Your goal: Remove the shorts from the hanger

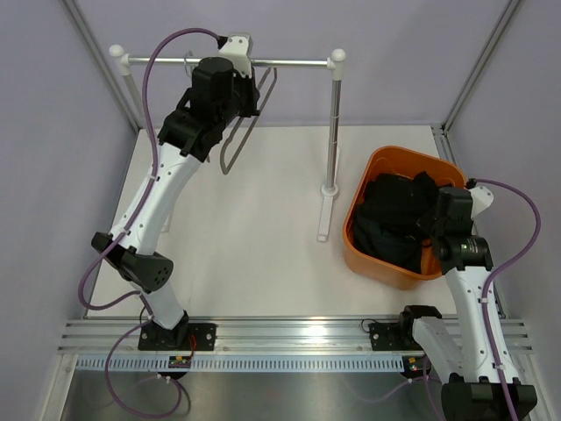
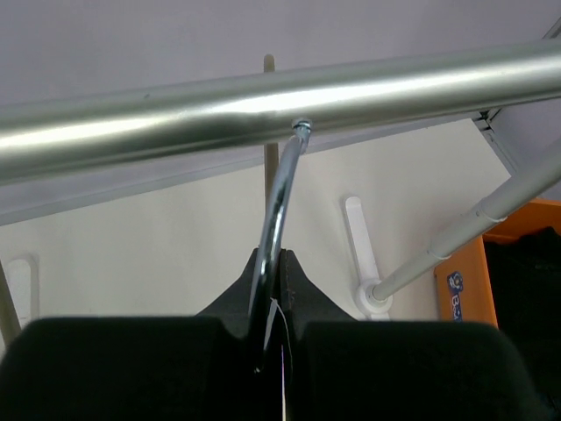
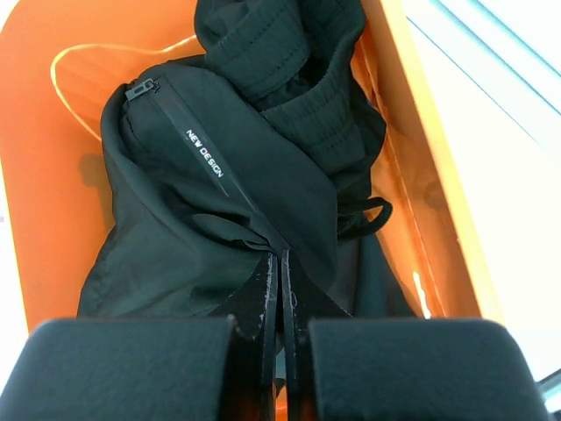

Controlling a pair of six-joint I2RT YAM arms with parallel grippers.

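Note:
The shorts lie bunched as black fabric in an orange bin. In the right wrist view the shorts show a zip and a small white print. My right gripper is down in the bin. Its jaws are shut, and a fold of the shorts runs into their tips. The bare grey hanger hangs from the rack's rail. My left gripper is up at the rail, shut on the hanger's metal hook, which sits over the rail.
The rack's right post and its white foot stand between the hanger and the bin. The bin's orange wall closes round the right gripper. Cage walls stand behind and at both sides of the table.

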